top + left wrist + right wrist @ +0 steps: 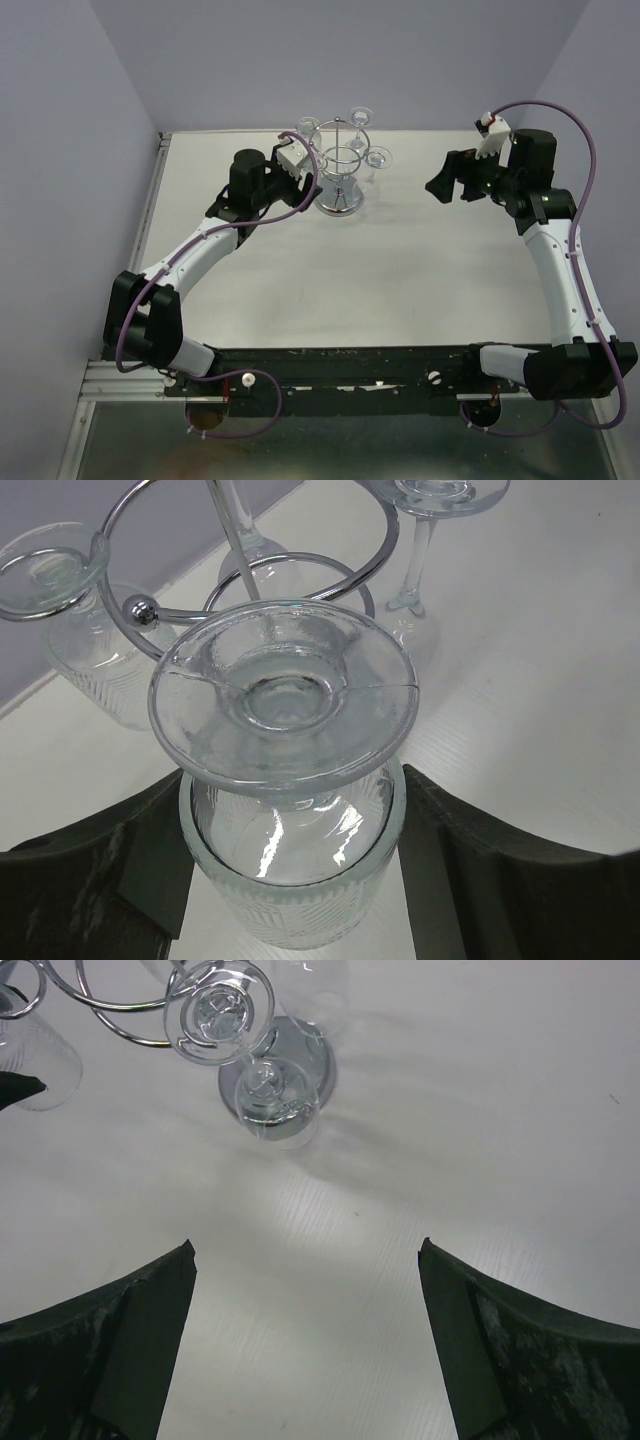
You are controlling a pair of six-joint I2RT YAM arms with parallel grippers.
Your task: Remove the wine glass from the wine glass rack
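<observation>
Left fingers [120,880] grip hanging wine glass [290,880]; right fingers [110,1350] wide.
Risk: foot snags wine glass rack [338,200] hook on pull-out, toppling it near worktop's [400,290] far edge.

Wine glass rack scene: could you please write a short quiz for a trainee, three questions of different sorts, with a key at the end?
1. Which one has the wine glass between its fingers: the left gripper or the right gripper?
2. True or false: the right gripper is shut on a wine glass.
3. Fill in the missing word: the wine glass next to the chrome loops of the wine glass rack is turned with its ___ upward and its bowl downward.

Key
1. The left gripper.
2. False. It is open, with only table below it.
3. Foot.
</observation>
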